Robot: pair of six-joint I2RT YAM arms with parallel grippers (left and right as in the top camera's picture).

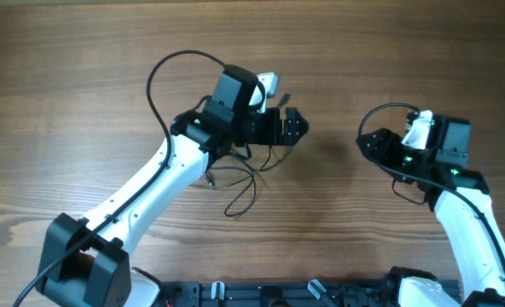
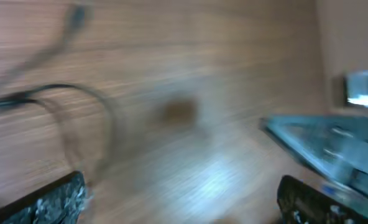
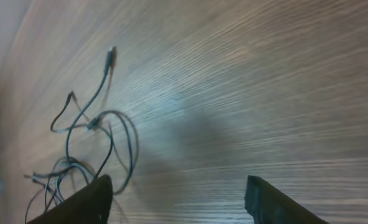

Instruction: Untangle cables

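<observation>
On bench (image 1: 82, 77), left of centre: cables (image 1: 240, 181) in a loose tangle, partly under the left arm (image 1: 142, 192) wrist. Left gripper (image 1: 295, 125) just far-right of tangle, jaws spread, empty. Right gripper (image 1: 368, 145) well to the right, jaws spread, empty.

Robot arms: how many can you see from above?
2. The left arm stretches from the bottom left corner to the middle, by the cables. The right arm stands at the right side. No other arm shows, and none seems hidden.
</observation>
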